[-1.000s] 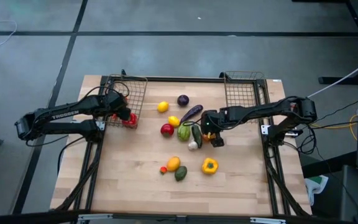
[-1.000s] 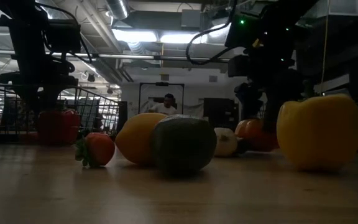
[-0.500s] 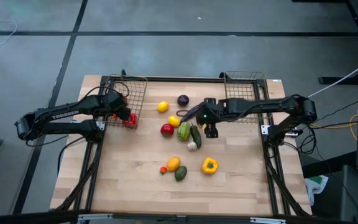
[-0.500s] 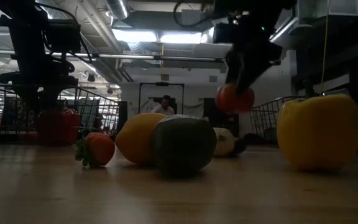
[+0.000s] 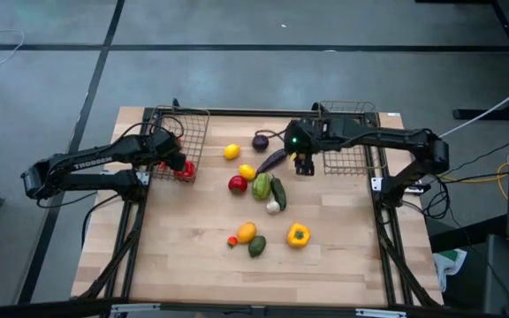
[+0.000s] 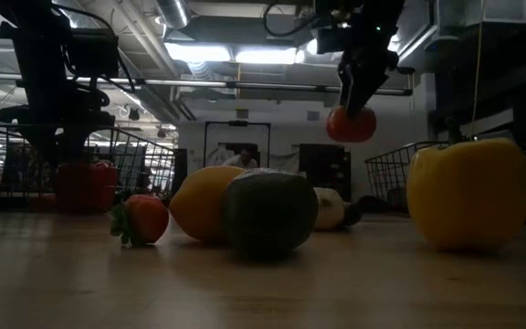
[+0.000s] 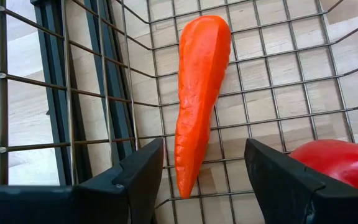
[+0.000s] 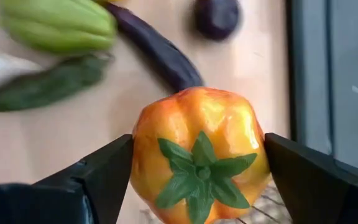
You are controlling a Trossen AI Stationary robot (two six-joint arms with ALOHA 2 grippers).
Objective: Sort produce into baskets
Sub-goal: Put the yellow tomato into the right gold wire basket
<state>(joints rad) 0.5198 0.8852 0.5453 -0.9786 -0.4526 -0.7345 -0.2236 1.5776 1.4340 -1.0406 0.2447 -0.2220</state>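
Right fingers: our right gripper [image 8: 197, 180] clamps an orange pepper [image 8: 199, 149] between both pads, stem cap facing the wrist camera.
Just changed: a second ago we had this gripper low among the pile by the cucumber; now it hangs in the air, pepper lifted clear of the table and carried toward the right basket [image 5: 347, 141].
Around the right fingers: the eggplant [image 5: 272, 160] lies just beside and under them, the purple ball [image 5: 261, 141] a little beyond, the green pepper [image 5: 262, 186] and cucumber [image 5: 278, 193] behind.
Left fingers: our left gripper [image 7: 201, 180] stands half spread and empty, unmoved over the second.
Around the left fingers: a carrot [image 7: 199, 93] lies on the mesh of the left basket [image 5: 179, 132] between the tips; a red pepper [image 7: 337, 163] sits beside one finger.
Meaning: we judge the pick done and the transfer under way; next we must bring the pepper over the right basket and let go.
Left on the table: the yellow pepper [image 5: 298, 235], lemons, avocado [image 5: 256, 246] and others wait unsorted.
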